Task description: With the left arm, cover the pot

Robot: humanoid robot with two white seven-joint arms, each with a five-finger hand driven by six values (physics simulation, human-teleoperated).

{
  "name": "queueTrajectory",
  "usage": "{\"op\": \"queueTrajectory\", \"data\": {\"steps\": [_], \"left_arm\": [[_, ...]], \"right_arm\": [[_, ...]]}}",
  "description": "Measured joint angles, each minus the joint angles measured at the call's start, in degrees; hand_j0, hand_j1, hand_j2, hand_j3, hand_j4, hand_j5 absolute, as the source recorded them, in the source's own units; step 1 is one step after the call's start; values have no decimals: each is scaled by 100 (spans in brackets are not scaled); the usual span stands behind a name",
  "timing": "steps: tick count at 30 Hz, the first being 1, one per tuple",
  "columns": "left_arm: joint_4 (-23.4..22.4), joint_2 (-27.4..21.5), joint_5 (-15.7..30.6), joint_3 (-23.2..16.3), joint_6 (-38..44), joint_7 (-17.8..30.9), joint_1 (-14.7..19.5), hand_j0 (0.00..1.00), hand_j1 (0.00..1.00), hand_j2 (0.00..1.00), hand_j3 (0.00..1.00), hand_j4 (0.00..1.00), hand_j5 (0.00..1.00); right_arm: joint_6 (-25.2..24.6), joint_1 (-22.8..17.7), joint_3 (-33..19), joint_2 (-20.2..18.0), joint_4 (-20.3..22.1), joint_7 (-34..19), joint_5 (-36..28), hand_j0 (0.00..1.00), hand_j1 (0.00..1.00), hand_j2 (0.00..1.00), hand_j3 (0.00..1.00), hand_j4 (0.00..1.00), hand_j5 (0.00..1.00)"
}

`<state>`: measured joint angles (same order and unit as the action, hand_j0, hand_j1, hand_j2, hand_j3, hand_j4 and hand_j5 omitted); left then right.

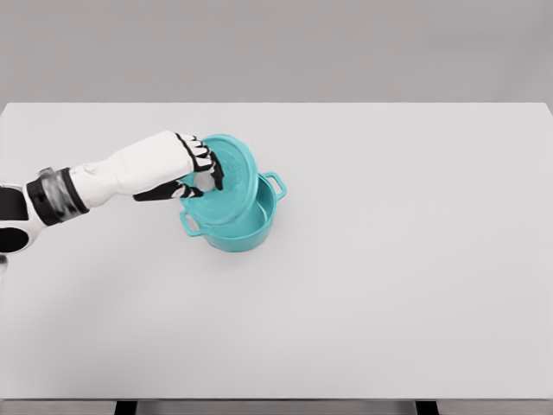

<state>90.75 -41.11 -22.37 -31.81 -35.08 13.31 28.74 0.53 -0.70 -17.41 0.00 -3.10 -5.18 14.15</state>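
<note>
left hand [200, 173] pinching round teal lid [226, 177] at its knob | lid tilted over teal two-handled pot [246, 226], left of frame centre on white bench [406, 259] | cover not yet seated; lowering and levelling left

The pot [244, 226] is teal all over, walls and both side handles alike, a shade somewhere between turquoise and sea green. The lid [226, 180] is the same teal, a little lighter where light falls across its face, with faint rings on it. The left hand [192, 169] is white across its back, and its fingers [214, 173] are black with white bands at the joints. The left arm [121, 173] is white, with a grey band at the wrist and black sections further back near the picture's edge. The table [389, 259] is a plain pale grey without any pattern. The wall [276, 47] behind is a darker, even grey.
</note>
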Motion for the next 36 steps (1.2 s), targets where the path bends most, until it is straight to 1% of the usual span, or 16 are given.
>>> {"op": "queueTrajectory", "data": {"steps": [9, 14, 20, 24, 28, 32, 36], "left_arm": [[-42, 103, -26, -208, 0, 0, 35, 45, 45, 45, 45, 45, 45], [-71, 151, -28, -250, 0, 0, 26, 46, 46, 46, 46, 46, 46], [-133, 176, -31, -259, 1, -1, 35, 49, 49, 49, 49, 49, 49], [-157, 183, -35, -260, 1, -1, 35, 53, 53, 53, 53, 53, 53], [-180, 186, -49, -260, 1, -1, 35, 54, 54, 54, 54, 54, 54], [-212, 203, -64, -260, 1, -1, 35, 58, 58, 58, 58, 58, 58], [-257, 223, -73, -260, 1, -1, 35, 58, 58, 58, 58, 58, 58]], "right_arm": [[0, 0, 0, 0, 1, 0, 0, 100, 100, 100, 100, 100, 100], [0, 0, 0, 0, 2, 0, 0, 100, 100, 100, 100, 100, 100], [0, 0, 0, 0, 2, 0, 0, 100, 100, 100, 100, 100, 100], [0, 0, 0, 0, 1, 0, 0, 100, 100, 100, 100, 100, 100], [0, 0, 0, 0, 1, 0, 0, 100, 100, 100, 100, 100, 100], [0, 0, 0, 0, 0, 0, 0, 100, 100, 100, 100, 100, 100], [0, 0, 0, 0, 2, 0, 0, 100, 100, 100, 100, 100, 100]]}}
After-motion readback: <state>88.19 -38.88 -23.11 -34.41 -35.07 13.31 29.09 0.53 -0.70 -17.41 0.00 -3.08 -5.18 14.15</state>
